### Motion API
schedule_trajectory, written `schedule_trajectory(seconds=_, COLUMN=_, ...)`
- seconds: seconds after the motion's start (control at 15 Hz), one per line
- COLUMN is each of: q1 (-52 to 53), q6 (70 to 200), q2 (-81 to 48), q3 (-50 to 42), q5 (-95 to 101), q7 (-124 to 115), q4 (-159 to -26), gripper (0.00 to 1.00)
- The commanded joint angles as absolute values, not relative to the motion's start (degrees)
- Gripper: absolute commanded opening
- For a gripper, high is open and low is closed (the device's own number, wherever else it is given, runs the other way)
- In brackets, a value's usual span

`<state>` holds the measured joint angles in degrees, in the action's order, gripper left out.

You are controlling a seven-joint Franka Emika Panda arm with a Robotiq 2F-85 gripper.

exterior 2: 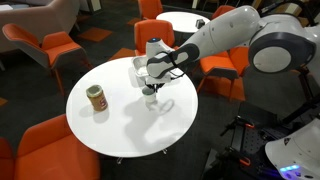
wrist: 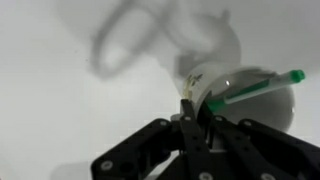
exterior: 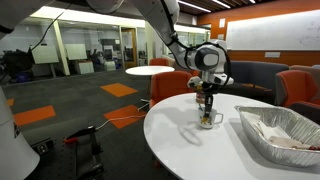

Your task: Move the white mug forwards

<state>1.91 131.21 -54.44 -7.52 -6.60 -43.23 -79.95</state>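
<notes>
White ceramic is what the hand has between its fingers: in the wrist view the two dark fingers come together on the near wall of the white mug, one inside the rim and one outside as far as I can tell, so I judge the hand clamped on the mug's lip and not standing apart. In both exterior views the white mug sits directly beneath the hand, upright, with its mouth turned up toward the wrist. Whether its base touches the worktop or hangs just clear of it is too small to tell. A thin green stick appears to lie slanted across the mug's mouth from right beside the fingers, and I cannot say what it is. The relation that matters is simple: the mug is not off to any side of the hand but straight below it and already held, its long axis vertical and in line with the hand's approach, so a forward move should be a plain slide or carry with the wrist kept level. Well away from the hand stands a brown jar on the worktop, and in an exterior view a foil tray lies off to the side, clear of the mug.
</notes>
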Motion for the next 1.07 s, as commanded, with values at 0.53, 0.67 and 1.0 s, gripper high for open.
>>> schedule_trajectory(seconds=0.53, q1=9.21, q6=152.15, q2=-39.94, q3=-3.27, q5=-5.68, q7=-24.92, q4=-106.2, gripper=0.03)
schedule_trajectory(seconds=0.67, q1=9.92, q6=154.91, q2=-37.39, q3=-1.56, q5=-6.44, q7=-23.58, q4=-111.52, gripper=0.03)
schedule_trajectory(seconds=1.0, q1=8.48, q6=158.92, q2=-33.02, q3=2.27, q5=-10.0, q7=-21.63, q4=-121.18, gripper=0.03)
